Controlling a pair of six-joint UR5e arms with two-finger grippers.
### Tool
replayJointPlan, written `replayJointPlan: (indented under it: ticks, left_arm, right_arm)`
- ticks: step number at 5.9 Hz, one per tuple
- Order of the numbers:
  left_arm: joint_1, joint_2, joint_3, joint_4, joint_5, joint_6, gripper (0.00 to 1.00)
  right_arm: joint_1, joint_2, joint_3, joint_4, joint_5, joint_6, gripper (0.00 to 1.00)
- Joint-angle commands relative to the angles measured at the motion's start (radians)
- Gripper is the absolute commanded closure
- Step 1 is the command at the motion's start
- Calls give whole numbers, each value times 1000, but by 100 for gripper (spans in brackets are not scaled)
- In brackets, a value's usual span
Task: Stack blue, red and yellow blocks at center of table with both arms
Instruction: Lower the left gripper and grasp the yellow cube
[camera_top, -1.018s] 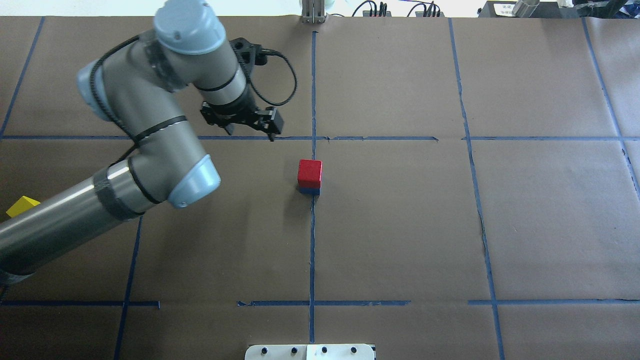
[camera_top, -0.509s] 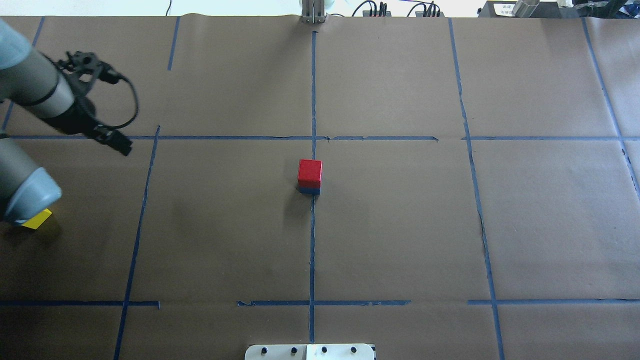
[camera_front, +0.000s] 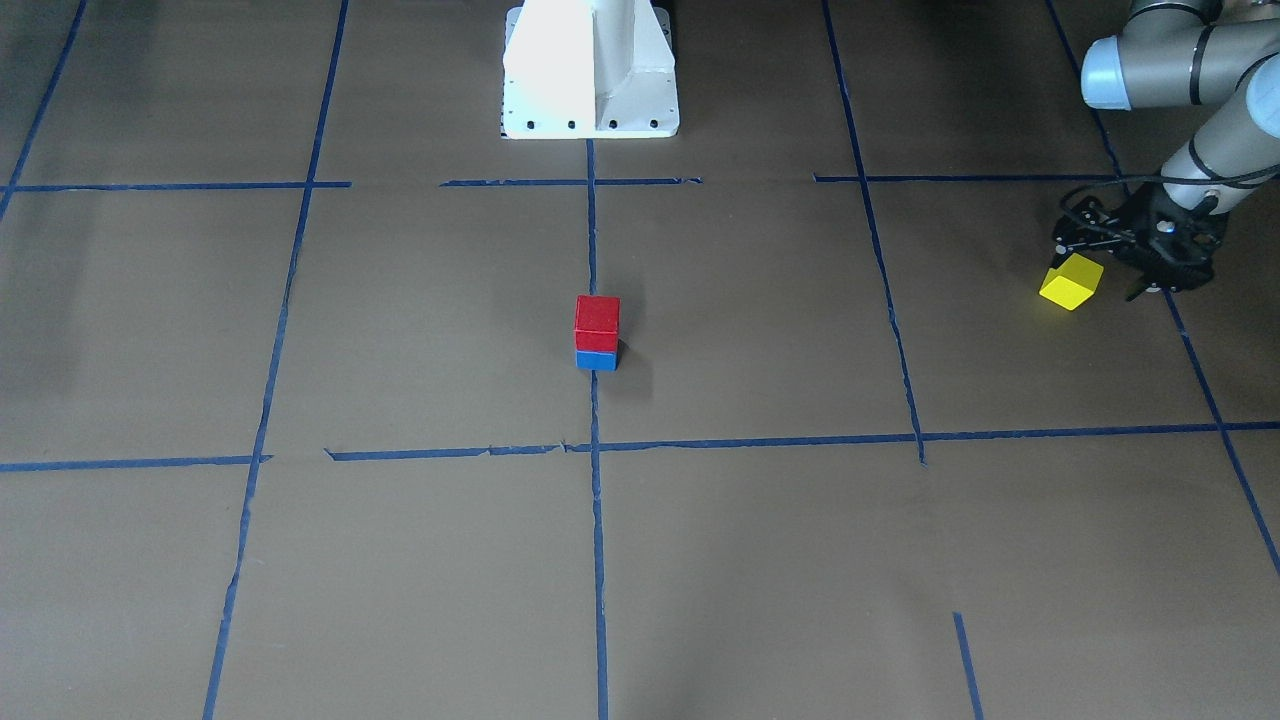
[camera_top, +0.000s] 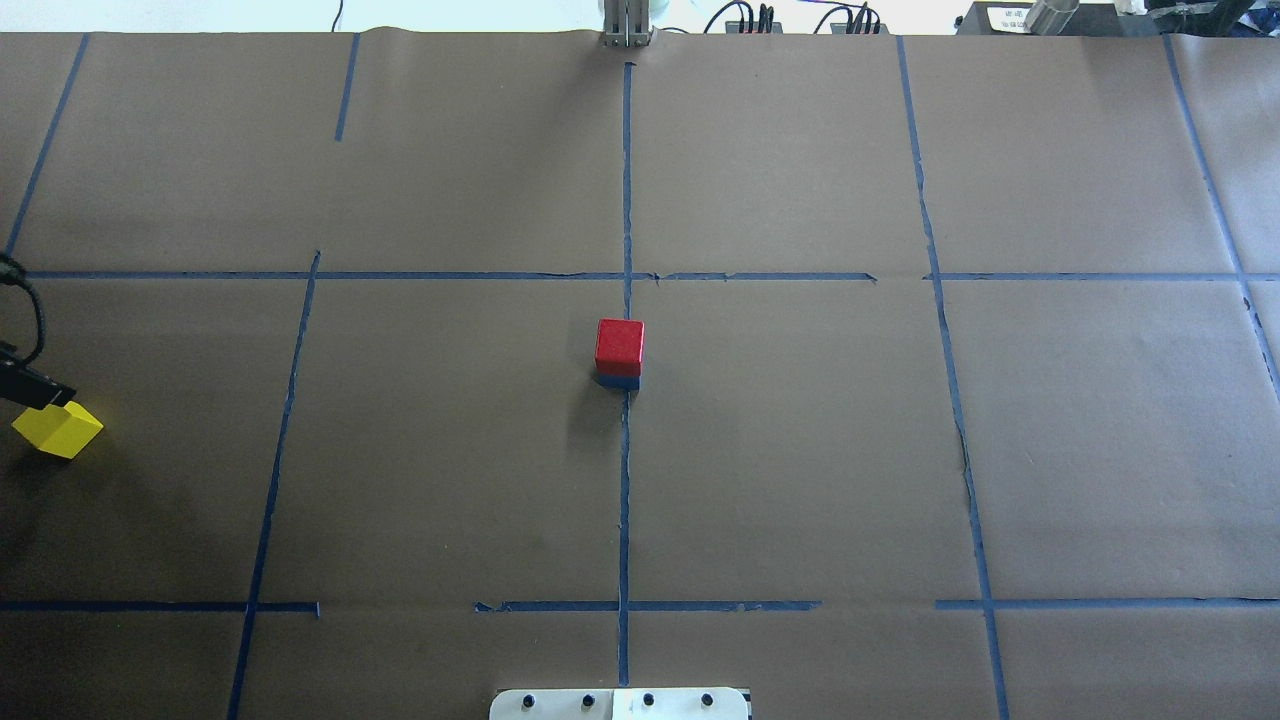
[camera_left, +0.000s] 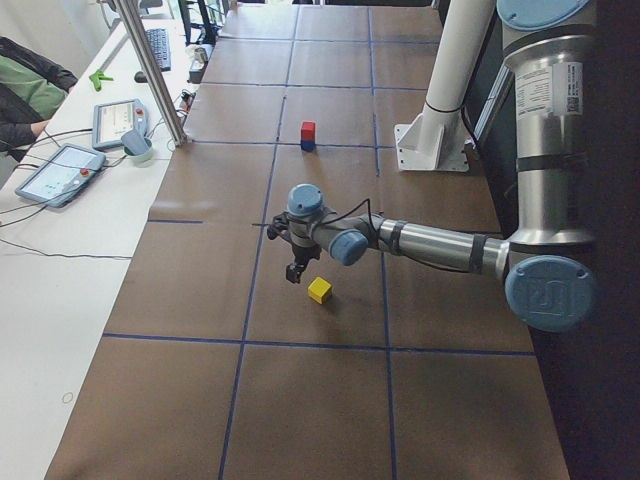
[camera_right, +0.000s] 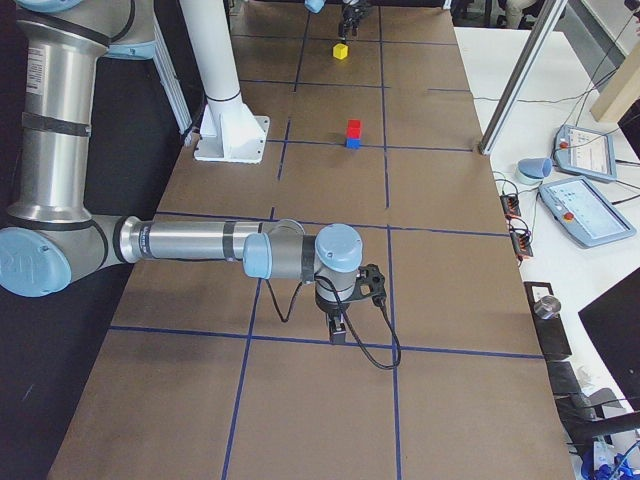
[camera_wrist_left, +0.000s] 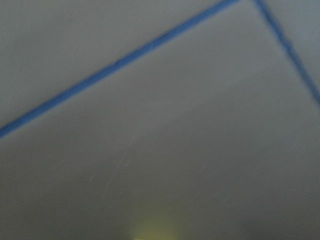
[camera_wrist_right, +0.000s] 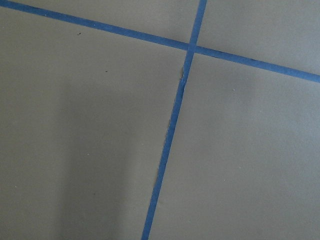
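You are seeing the red block (camera_top: 620, 345) sitting on the blue block (camera_top: 618, 381) at table centre. The yellow block (camera_top: 58, 430) is lying well apart, with the left gripper (camera_left: 293, 275) hovering just beside it. It is wide open; for the right gripper (camera_right: 338, 328), I cannot tell the finger spread. The arm label (camera_left: 563, 90) is showing too small to read.

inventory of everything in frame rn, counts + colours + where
red block: 1, red, table centre, on the blue block
blue block: 1, blue, table centre, under the red
yellow block: 1, yellow, on the paper at the robot's left end
table: 1, brown paper, blue tape grid
pedestal: 1, white, middle of robot's edge
teach pendants: 2, grey, side bench opposite the robot
operator: 1, green top, at the bench
left arm: 1, grey, low over the left end
left claw: 1, black, beside the yellow block; open
right arm: 1, grey, right end
right claw: 1, black, over bare paper; state unclear
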Motion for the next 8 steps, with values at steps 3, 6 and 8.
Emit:
replayJointPlan:
  ticks: [3,6,8]
  left_arm:
    - [14,31,82,-178,6,-141,0]
    - [38,31,82,-177,1,-144,0]
    - [75,31,95,-174,3,-144,0]
  right_arm:
    - [0,0,-4,1,-2,-2,0]
    - [0,0,-9,1,-2,-3,0]
    - [0,0,-12,1,-2,-5,0]
